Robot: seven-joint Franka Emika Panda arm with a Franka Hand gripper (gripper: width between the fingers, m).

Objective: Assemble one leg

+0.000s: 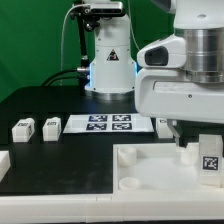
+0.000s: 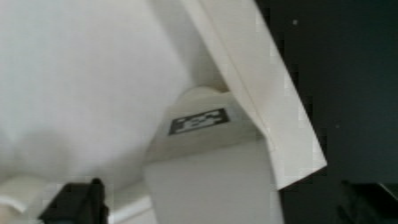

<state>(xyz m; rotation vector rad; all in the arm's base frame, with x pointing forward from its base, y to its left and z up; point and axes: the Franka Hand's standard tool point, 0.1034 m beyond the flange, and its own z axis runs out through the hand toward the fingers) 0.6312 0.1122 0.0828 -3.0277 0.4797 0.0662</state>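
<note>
A white leg [image 1: 207, 158] with a black-and-white tag stands upright at the exterior view's right end of the large white tray-like part [image 1: 140, 165]. My gripper [image 1: 188, 135] hangs right over the leg's top. In the wrist view the leg [image 2: 199, 122] runs down between my fingers, with its tag facing the camera. The gripper [image 2: 199, 208] straddles it. The black left finger [image 2: 80, 200] stands a little apart from the leg's side, so the jaws look open. The other finger is hard to tell from the dark table. The tray part [image 2: 89, 90] fills much of that view.
Two more white legs [image 1: 22, 128] [image 1: 48, 125] lie at the exterior view's left. Another leg [image 1: 163, 123] lies beside the marker board [image 1: 100, 123]. A white part [image 1: 3, 160] shows at the left edge. The robot's base [image 1: 108, 60] stands at the back.
</note>
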